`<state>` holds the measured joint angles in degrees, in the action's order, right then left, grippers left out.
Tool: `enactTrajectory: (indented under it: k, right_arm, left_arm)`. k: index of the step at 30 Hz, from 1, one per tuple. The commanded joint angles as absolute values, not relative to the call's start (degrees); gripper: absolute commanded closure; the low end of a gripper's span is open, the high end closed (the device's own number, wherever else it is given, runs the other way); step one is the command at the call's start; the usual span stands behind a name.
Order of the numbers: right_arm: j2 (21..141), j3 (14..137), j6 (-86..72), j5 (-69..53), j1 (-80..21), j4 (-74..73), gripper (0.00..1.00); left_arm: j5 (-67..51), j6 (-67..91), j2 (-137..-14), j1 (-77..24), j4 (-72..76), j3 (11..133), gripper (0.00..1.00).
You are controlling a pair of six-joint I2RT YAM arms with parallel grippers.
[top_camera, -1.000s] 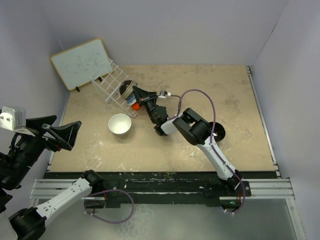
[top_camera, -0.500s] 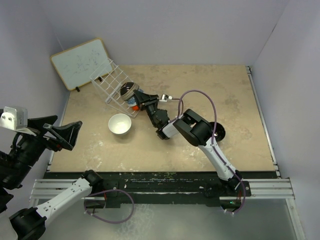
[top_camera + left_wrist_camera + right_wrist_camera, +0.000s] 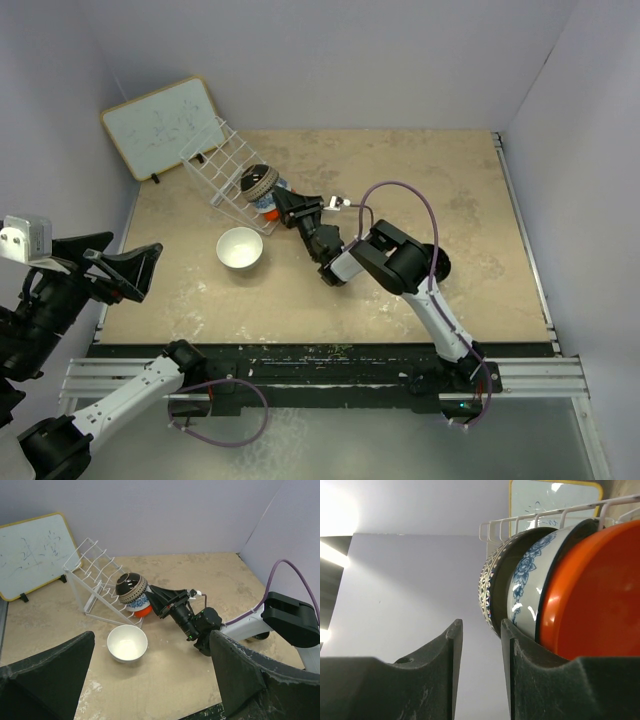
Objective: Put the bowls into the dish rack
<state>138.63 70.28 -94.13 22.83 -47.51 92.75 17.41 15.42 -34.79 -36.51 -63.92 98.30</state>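
Observation:
The white wire dish rack (image 3: 218, 165) stands tilted at the back left. Three bowls lean in its near end: a dark bowl with a patterned band (image 3: 260, 183), a blue-and-white bowl (image 3: 137, 601) and an orange-red bowl (image 3: 270, 211). My right gripper (image 3: 284, 204) is open just right of them, with nothing between its fingers. In the right wrist view the dark bowl (image 3: 495, 592), the blue-and-white bowl (image 3: 530, 582) and the orange bowl (image 3: 592, 595) sit beside the right finger (image 3: 512, 645). A plain white bowl (image 3: 240, 248) stands upright on the table. My left gripper (image 3: 125, 270) hangs open at the near left.
A wood-framed whiteboard (image 3: 163, 125) leans against the back left wall behind the rack. A dark round object (image 3: 438, 265) shows partly behind the right arm's elbow. Grey walls close in the table on three sides.
My right gripper has opened and let go of the dark patterned bowl, which now leans in the rack. The gripper has drawn back a little to the right. The left arm is still.

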Motion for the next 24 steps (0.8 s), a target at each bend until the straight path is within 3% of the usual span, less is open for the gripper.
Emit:
enactTrajectory:
  k: [1, 9, 17, 21, 24]
  right_arm:
    - [134.16, 67.25, -93.71, 25.09, -47.82, 110.81, 0.6]
    - [128.46, 61.04, -90.97, 23.15, -47.83, 110.76, 0.58]
    - [113.52, 48.49, -82.16, 20.11, -47.65, 107.53, 0.52]
    - [103.69, 43.07, -78.68, 18.34, -47.3, 96.38, 0.49]
    - [94.33, 41.47, -74.64, 15.21, -46.51, 80.04, 0.48]
  left_arm:
    - [18.28, 15.7, -34.31, -36.75, -61.34, 98.1, 0.01]
    - [18.72, 16.38, -33.57, -36.78, -60.82, 96.75, 0.01]
    - [18.72, 16.59, -33.55, -36.82, -60.34, 96.02, 0.01]
    - [18.39, 16.86, -33.52, -36.91, -60.14, 95.77, 0.01]
    - [18.16, 16.91, -33.33, -36.88, -60.03, 95.67, 0.01]
